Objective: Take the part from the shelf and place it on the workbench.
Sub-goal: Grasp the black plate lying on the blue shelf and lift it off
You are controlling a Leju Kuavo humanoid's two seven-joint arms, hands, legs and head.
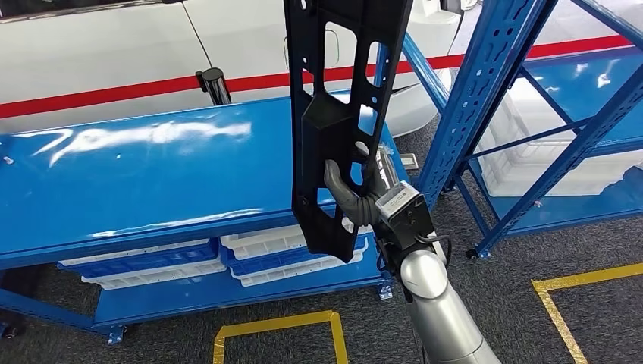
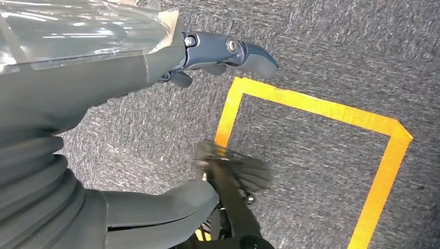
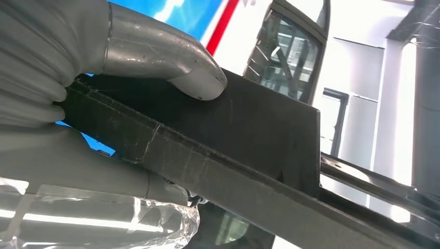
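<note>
Head view: my right hand [image 1: 362,199] grips the part [image 1: 339,114], a long black plastic panel with cut-outs, near its lower end, so most of its length stands above my hand, roughly upright with a slight tilt. My fingers wrap behind the panel's side edge, which I judge gives a firm hold against slipping. The part is carried in the air, clear of the shelf [image 1: 531,98], which stands off to the outer side of my hand. The blue workbench [image 1: 136,167] lies beyond and to the inner side of my hand; the part's lower end hangs in front of its near edge, not resting on it.

Right wrist view: the thumb [image 3: 171,62] presses flat on the panel's broad face, with the ribbed edge running away from my hand.

Left wrist view: my left hand [image 2: 155,119] hangs over grey carpet and yellow floor tape [image 2: 384,155], holding nothing, fingers apart.

Judgement: transport is under way; the part must be laid flat before release.
</note>
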